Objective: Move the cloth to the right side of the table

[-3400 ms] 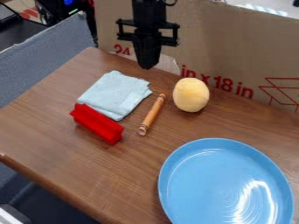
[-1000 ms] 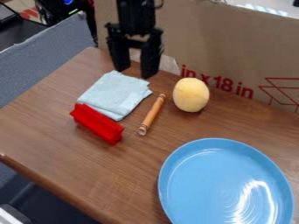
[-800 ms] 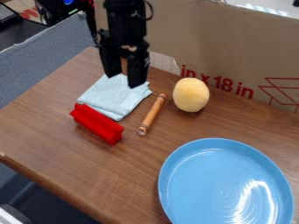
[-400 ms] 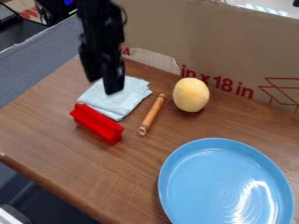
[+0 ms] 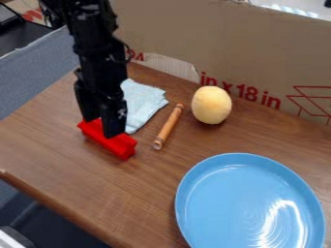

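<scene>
one black gripper [image 5: 100,114] pointing straight down over the left part of the worktop [image 5: 52,179], jaws spread as wide as they go and pinching nothing. fingers [image 5: 112,120] hanging low in front of the near left part of the cloth [image 5: 143,98], tips just above the red block [image 5: 107,138]; cannot tell whether touching either. pale blue cloth lying flat on the left half of the dark wood-grain worktop, partly hidden behind the arm, only its right portion showing. red block just in front of the cloth, angled toward the front edge. slim wooden stick [image 5: 168,127] to the right of the cloth, lying diagonally, near but apart from it. round yellow-tan ball [image 5: 211,105] beyond the stick, close to the cardboard box [image 5: 258,58] with red print along the back. large blue plate [image 5: 246,203] at the front right, well apart from the cloth.
</scene>
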{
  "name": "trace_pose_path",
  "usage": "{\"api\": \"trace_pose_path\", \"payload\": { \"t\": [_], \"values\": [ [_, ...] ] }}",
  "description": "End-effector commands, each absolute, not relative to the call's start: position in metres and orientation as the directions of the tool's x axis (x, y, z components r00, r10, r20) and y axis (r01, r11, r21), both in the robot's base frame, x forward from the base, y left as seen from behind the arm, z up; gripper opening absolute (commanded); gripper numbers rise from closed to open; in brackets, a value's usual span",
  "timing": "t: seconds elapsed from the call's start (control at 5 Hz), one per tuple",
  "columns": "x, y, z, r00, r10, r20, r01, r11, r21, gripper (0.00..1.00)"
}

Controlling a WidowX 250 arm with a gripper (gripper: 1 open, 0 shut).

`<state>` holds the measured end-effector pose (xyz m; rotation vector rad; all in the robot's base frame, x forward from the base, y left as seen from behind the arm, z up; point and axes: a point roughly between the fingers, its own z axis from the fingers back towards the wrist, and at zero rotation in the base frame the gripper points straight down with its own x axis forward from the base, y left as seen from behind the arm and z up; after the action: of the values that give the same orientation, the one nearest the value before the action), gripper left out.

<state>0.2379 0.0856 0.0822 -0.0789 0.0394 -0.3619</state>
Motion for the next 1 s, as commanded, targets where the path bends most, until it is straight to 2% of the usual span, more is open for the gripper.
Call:
{"api": "trace_pose_path", "payload": {
  "t": [0.0, 0.2, 0.4, 0.6, 0.8],
  "values": [
    [0.261, 0.088, 0.097, 0.947, -0.321, 0.031, 0.322, 0.944, -0.071, 1.0],
    [0.28, 0.107, 0.084, 0.953, -0.302, 0.027, 0.303, 0.952, -0.045, 1.0],
    [0.284, 0.104, 0.081, 0.95, -0.312, 0.027, 0.313, 0.949, -0.037, 1.0],
    [0.28, 0.095, 0.069, 0.953, -0.304, 0.012, 0.304, 0.951, -0.045, 1.0],
    [0.287, 0.108, 0.044, 0.955, -0.295, 0.007, 0.295, 0.954, -0.043, 1.0]
  ]
}}
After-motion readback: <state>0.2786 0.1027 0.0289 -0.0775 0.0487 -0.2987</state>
